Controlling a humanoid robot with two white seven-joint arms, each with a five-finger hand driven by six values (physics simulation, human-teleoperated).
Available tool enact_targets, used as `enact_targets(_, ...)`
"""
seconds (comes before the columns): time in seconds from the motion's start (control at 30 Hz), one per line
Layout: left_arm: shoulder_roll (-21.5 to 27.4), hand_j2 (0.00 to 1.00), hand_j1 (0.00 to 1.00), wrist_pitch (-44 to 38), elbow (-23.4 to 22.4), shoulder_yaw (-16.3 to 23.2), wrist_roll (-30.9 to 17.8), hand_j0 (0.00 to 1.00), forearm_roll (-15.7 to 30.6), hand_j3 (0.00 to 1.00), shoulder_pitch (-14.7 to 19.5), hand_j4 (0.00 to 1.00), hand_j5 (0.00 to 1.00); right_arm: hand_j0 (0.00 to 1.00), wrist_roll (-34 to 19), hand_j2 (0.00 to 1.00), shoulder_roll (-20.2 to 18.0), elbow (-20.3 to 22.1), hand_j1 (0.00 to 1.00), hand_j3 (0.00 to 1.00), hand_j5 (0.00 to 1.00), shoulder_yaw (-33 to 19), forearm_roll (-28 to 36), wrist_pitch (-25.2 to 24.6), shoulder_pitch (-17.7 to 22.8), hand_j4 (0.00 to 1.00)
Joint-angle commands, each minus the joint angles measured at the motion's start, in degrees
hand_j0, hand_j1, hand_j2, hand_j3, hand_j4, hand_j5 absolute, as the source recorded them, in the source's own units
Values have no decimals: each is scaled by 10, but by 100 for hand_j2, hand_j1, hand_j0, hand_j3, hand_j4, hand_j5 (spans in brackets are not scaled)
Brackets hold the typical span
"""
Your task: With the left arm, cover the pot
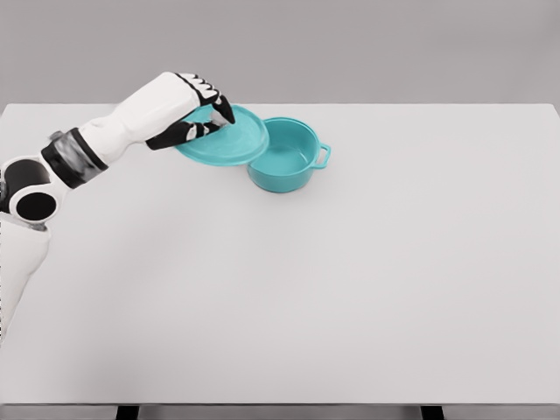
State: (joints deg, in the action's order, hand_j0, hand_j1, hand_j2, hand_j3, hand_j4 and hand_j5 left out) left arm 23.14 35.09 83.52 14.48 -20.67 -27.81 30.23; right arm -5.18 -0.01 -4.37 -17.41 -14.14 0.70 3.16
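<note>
A teal pot (284,157) with a side handle stands on the white table (350,280), toward the back left of centre, and its inside shows open. A teal lid (232,140) hangs tilted just left of the pot, its right edge overlapping the pot's left rim. My left hand (210,118) is shut on the lid at its top, fingers curled over the middle where the knob is hidden. The left arm reaches in from the left edge. The right arm does not show.
The table's far edge runs just behind the pot. The front edge lies along the bottom of the view, with dark table legs showing under it.
</note>
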Motion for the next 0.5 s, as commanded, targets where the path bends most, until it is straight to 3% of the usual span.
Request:
enact_targets(0.0, -15, 44, 44, -1, -17, 3, -1, 44, -3, 44, 2, 44, 44, 100, 0, 100, 0, 0, 100, 100, 100, 0, 0, 0, 0, 100)
enact_targets(0.47, -81, 45, 45, -1, -73, 5, -2, 45, -46, 45, 20, 45, 45, 100, 0, 100, 0, 0, 100, 100, 100, 0, 0, 0, 0, 100)
